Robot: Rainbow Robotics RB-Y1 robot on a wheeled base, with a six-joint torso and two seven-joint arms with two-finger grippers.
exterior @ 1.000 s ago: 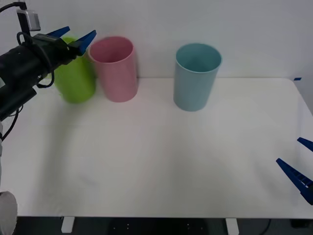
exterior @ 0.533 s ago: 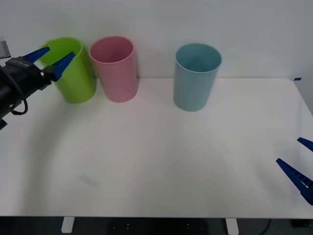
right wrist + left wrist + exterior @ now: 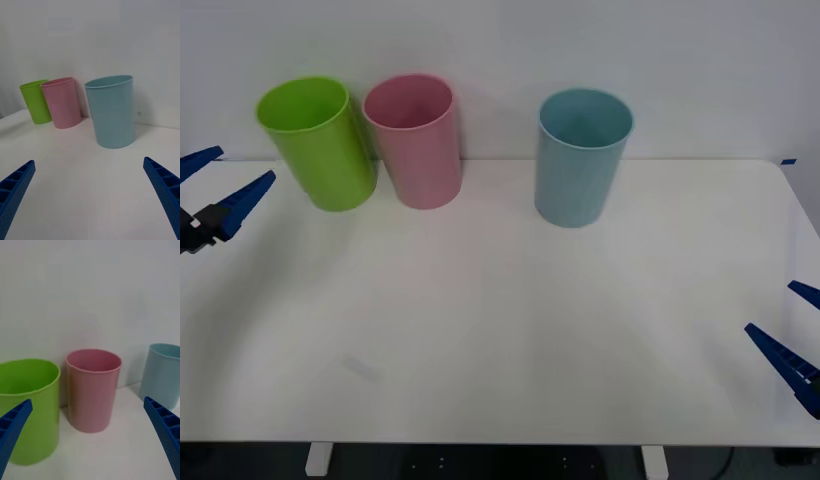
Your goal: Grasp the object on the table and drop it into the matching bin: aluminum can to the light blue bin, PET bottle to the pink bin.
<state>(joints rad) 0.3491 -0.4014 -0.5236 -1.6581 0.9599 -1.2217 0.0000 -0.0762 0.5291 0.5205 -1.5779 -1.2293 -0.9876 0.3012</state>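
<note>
We are holding our left gripper (image 3: 218,195) with its fingers spread apart and nothing between them, out at the left edge of the table (image 3: 510,330), just in front of the green bin (image 3: 320,140). Our right gripper (image 3: 792,335) is waiting at the right edge, fingers also apart and empty.

We are not finding the bottle anywhere on the tabletop; we cannot tell where it is, though it may well be lying inside the pink bin (image 3: 418,138), whose bottom we are not seeing. The pink bin is standing just beside the green one, and the light blue bin (image 3: 580,155) is standing apart to the right.

Judging from the task alone, a small plastic bottle is light and smooth, giving slightly under a squeeze, so we are expecting it to suit a grip across the body, below the shoulder, with modest force.
</note>
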